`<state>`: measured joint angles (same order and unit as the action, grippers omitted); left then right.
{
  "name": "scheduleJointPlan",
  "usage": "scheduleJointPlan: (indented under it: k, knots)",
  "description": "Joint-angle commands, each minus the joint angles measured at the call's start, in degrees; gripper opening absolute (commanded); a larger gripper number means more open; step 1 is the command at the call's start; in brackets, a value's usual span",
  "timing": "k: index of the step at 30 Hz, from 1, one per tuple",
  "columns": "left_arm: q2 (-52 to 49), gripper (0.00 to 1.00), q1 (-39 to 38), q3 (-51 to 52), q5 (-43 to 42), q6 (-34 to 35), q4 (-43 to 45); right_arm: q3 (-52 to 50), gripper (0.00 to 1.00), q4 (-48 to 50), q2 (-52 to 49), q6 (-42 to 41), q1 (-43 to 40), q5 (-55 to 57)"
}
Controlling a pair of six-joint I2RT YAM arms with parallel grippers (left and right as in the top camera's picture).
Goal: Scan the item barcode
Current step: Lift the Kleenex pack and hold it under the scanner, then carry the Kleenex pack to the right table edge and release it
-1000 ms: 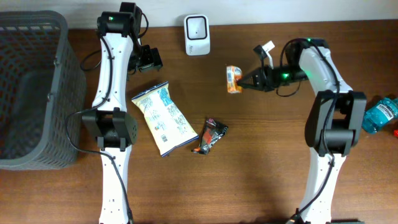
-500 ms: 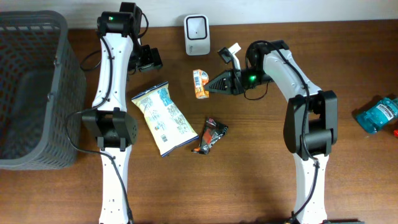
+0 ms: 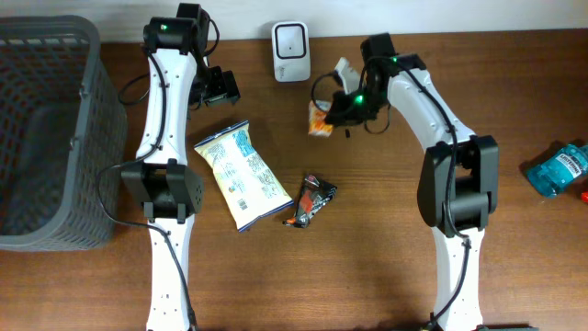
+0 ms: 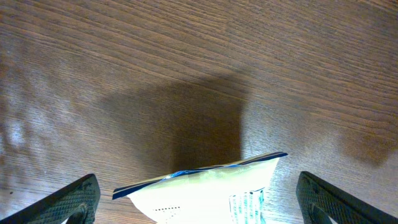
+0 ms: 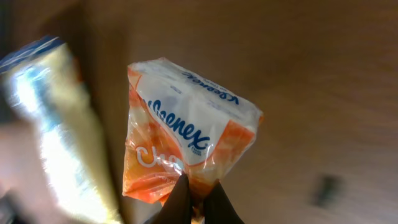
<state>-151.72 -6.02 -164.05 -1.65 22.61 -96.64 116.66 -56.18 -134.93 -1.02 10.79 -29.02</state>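
Plainly, the weak spot is the grip. The right gripper [image 5: 198, 200] is pinched shut on one thin corner of the pack [image 5: 186, 134] (a Kleenex tissue pack, orange and white), and the rest of the pack stands free beyond the fingertips. Soft film held by so little could slide out, or the pack could swing on any quick turn of the wrist.

From overhead, the pack [image 3: 319, 119] sits near the scanner [image 3: 291, 52], below it and to its right. It is not touching the scanner and not squarely before the window. I see no barcode on the faces that show, so a likely failure is presenting the wrong side and getting no read. Crumpled, shiny wrap over the code could spoil a read as well.

The arm is bent in close beside the scanner, so a careless sweep might knock it askew.

The left gripper [image 3: 220, 87] has its jaws wide and holds nothing. It hangs over the top edge of the bag [image 4: 205, 186], well clear of the scan, and is little risk where it is.
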Motion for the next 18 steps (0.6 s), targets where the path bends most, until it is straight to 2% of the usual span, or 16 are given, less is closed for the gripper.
scheduleJointPlan:
  k: [1,4,6,9,11,12,14,16,17,18]
  knots:
    - [0.44,0.99,0.09,-0.79,0.42,0.70,-0.07,6.49,0.04,1.88,2.38,-6.82,0.52,16.24]
    - [0.44,0.99,0.09,-0.79,0.42,0.70,-0.07,8.81,0.04,10.25,2.36,-7.04,1.33,17.90]
    - [0.44,0.99,0.09,-0.79,0.42,0.70,-0.07,8.81,0.04,15.69,2.36,-5.99,3.41,28.44]
    - [0.44,0.99,0.09,-0.79,0.42,0.70,-0.07,8.81,0.04,23.87,2.34,8.96,8.39,45.55]
    - [0.44,0.99,0.09,-0.79,0.42,0.70,-0.07,8.81,0.04,32.52,1.53,28.04,12.41,55.65]
    - [0.44,0.99,0.09,-0.79,0.42,0.70,-0.09,8.81,0.04,35.26,1.03,33.62,13.53,57.70]
    - [0.44,0.99,0.09,-0.79,0.42,0.70,-0.07,8.76,0.04,38.99,-1.38,40.94,14.78,57.05]
    - [0.44,0.99,0.09,-0.79,0.42,0.70,-0.09,8.76,0.04,40.22,-2.99,41.33,14.64,54.80]
    - [0.44,0.99,0.09,-0.79,0.42,0.70,-0.09,8.76,0.04,41.72,-4.13,43.89,14.56,51.25]
    - [0.44,0.99,0.09,-0.79,0.39,0.70,-0.09,8.76,0.04,41.86,-4.50,49.88,14.56,46.34]
